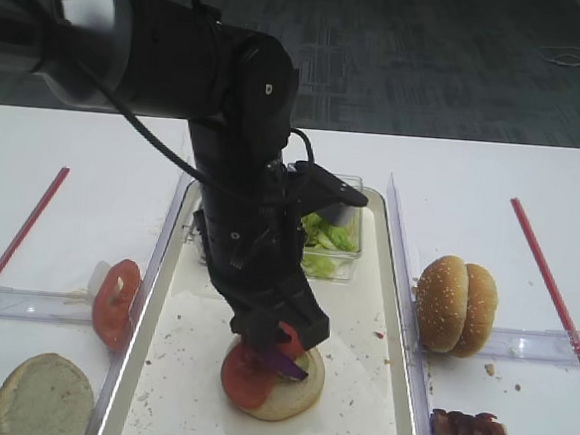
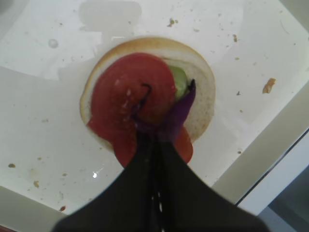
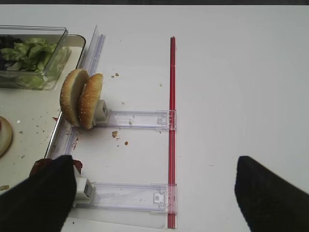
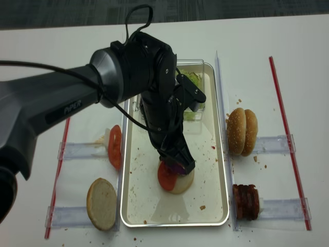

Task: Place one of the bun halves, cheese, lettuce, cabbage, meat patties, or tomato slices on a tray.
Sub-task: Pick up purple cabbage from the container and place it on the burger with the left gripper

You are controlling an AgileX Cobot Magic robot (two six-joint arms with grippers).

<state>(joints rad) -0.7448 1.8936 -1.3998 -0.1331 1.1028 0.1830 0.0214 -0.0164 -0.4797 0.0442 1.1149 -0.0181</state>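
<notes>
Left wrist: cabbage in left gripper.

On the tray we see a bun half topped with a tomato slice and cabbage held above it; the lettuce box sits behind, sesame buns right, another tomato slice left.

A broad white tabletop is filling most of the high view, catching soft, even light and showing only faint shadows. Beyond its far edge, dark grey carpet with a faint square tile pattern is running off to the top. A thin pale cable is lying loose on that carpet at the upper right.
</notes>
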